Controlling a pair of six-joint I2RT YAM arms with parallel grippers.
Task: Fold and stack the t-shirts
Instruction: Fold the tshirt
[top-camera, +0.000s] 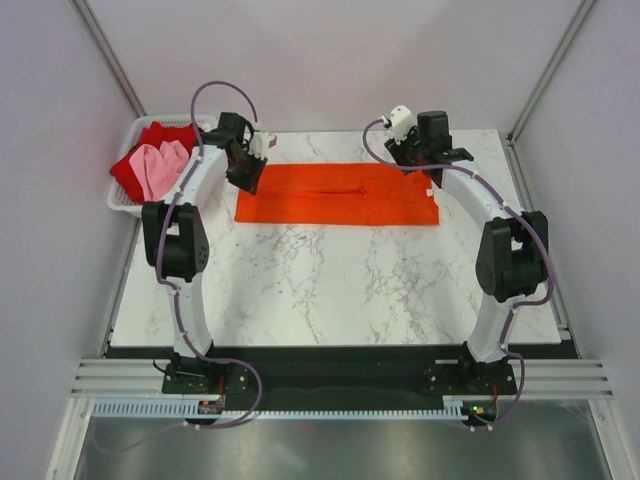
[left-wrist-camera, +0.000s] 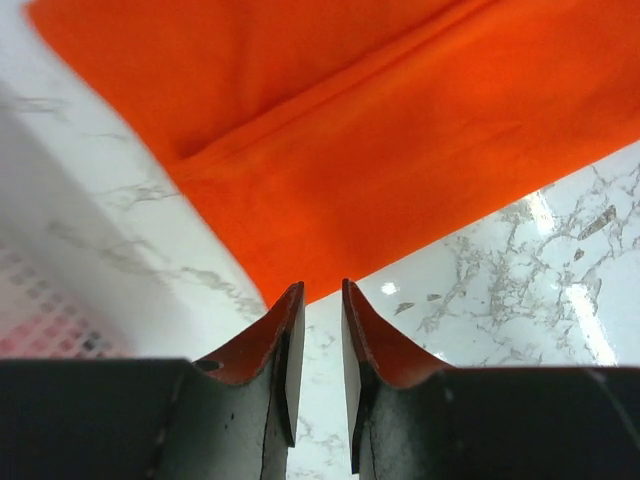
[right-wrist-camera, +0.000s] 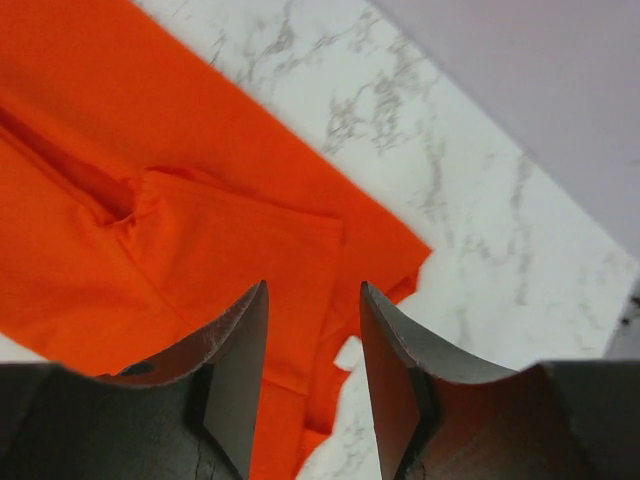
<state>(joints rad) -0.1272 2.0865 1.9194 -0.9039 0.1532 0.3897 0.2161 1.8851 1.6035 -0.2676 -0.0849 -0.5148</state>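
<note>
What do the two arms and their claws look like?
The left arm and right arm have white links with bulky black joints on black bases. A lilac cable loops along each. The left claw and right claw each have two dark, curved fingers tapering to points, with pale inner pads.

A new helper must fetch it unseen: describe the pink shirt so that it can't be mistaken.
Start at the marble table and look to its far left corner, where a white basket sits. Inside, the pink t-shirt lies crumpled on a deeper red t-shirt. It is the palest cloth, unlike the bright orange-red t-shirt spread flat on the table.
</note>
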